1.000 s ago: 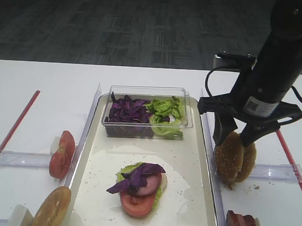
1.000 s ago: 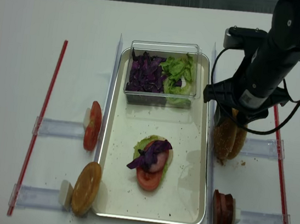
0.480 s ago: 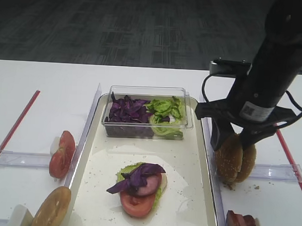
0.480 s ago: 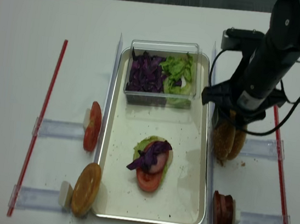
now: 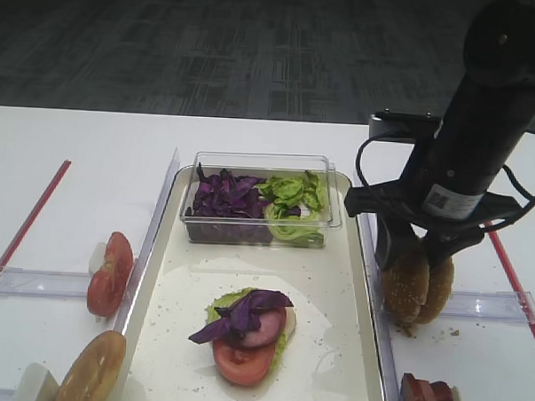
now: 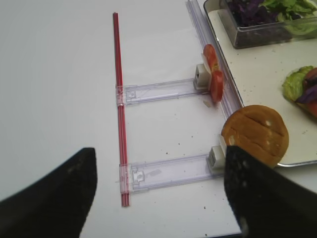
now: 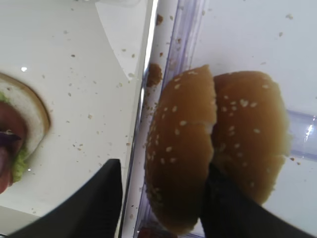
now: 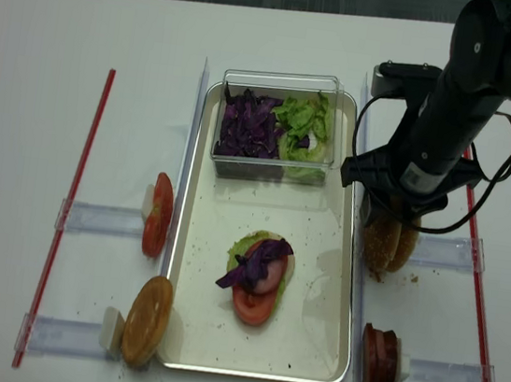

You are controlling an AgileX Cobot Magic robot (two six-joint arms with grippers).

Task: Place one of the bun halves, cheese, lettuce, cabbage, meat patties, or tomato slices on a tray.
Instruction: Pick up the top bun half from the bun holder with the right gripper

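Observation:
Two sesame bun halves stand on edge right of the tray (image 5: pixel 335 283); the left one (image 5: pixel 403 285) (image 7: pixel 178 148) leans on the right one (image 5: pixel 439 288) (image 7: pixel 250 134). My right gripper (image 5: pixel 413 254) (image 7: pixel 163 191) straddles the left bun half. One finger is wedged between the two buns, and the other hangs over the tray rim with a gap to the bun, so the gripper is open. My left gripper (image 6: pixel 158 198) is open and holds nothing, over bare table. On the tray lies a stack (image 5: pixel 249 328) of lettuce, cabbage and a tomato slice.
A clear box holds cabbage (image 5: pixel 221 198) and lettuce (image 5: pixel 294 202) at the tray's far end. Tomato slices (image 5: pixel 109 269) and a smooth bun (image 5: pixel 91 366) stand on clear holders to the left. Meat patties (image 5: pixel 428 398) stand front right. Red strips (image 6: pixel 119 99) edge the work area.
My right gripper has sunk lower around the left bun half and its jaws have narrowed a little. The buns and the left gripper have not moved.

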